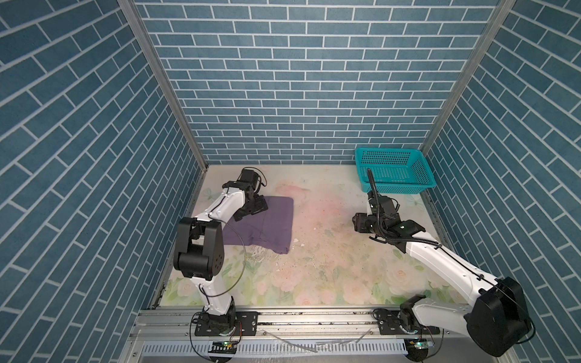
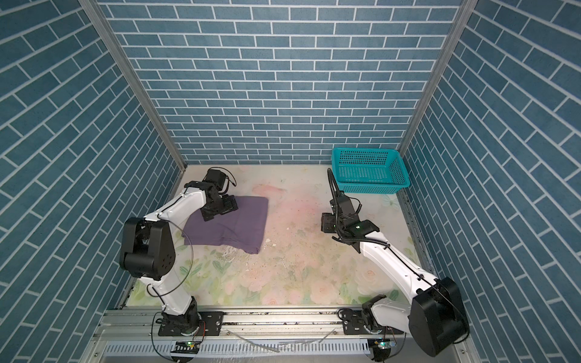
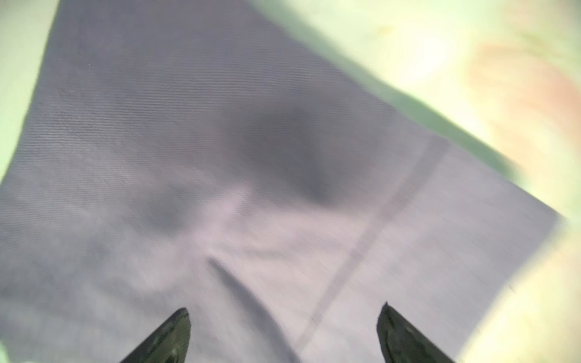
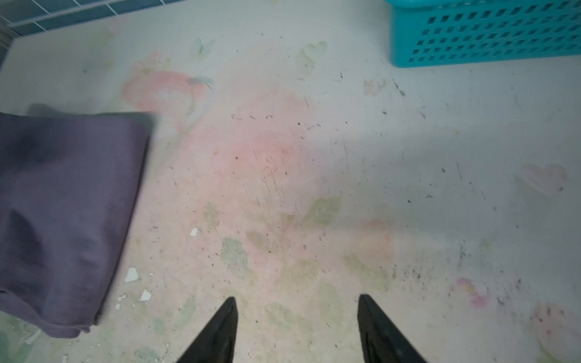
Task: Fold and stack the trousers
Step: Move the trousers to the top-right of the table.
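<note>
As the table reads like a dial with twelve at the back wall, entries follow. Item: the trousers [image 1: 267,224], mauve, folded to a flat rectangle, lying at nine to ten o'clock, one corner jutting toward six. Item: my left claw [image 3: 284,309], jaws spread wide, empty, low over the cloth's middle; contact not discernible. Item: my right claw [image 4: 297,298], jaws apart, empty, at three o'clock above the floral table [image 1: 314,267]. Item: teal basket [image 1: 393,185], one o'clock. Hazards, as I judge: a pinch catching only the top layer would peel the fold open; a dragging fingertip would skew the bundle.
</note>
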Controlling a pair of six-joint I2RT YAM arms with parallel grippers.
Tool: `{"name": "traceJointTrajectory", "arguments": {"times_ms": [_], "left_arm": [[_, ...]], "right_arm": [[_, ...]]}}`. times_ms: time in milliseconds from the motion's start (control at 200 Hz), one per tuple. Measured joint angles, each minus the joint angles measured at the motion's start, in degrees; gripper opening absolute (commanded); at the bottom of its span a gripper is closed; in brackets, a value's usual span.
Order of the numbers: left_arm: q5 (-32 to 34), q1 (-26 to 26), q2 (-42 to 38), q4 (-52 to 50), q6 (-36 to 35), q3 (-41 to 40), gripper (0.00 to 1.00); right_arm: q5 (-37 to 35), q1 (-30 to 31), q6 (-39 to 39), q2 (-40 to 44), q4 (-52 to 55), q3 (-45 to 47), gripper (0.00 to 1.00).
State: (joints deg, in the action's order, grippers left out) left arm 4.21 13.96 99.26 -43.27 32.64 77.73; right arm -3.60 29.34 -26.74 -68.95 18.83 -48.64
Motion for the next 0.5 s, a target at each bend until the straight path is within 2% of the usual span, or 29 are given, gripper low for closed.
{"name": "traceJointTrajectory", "arguments": {"times_ms": [100,180,365,500], "left_arm": [[2.34,7.96,-3.5,-0.07,0.11,-1.7,0.95],[2.4,11.1,-4.15,0.31,0.9,-5.29,0.95],[1.51,10.4,-0.15,2.51,3.67,-15.65,0.95],[-0.22,9.46,2.19,4.39,4.5,-15.26,0.95]], "right_arm": [[1.64,0.0,0.02,0.79,-1.25,0.24,0.63],[2.38,0.0,0.0,1.68,-1.79,0.85,0.63],[2.8,-0.07,0.0,4.72,-1.7,2.89,0.62],[2.49,-0.07,-0.02,7.56,-1.53,4.66,0.62]]}}
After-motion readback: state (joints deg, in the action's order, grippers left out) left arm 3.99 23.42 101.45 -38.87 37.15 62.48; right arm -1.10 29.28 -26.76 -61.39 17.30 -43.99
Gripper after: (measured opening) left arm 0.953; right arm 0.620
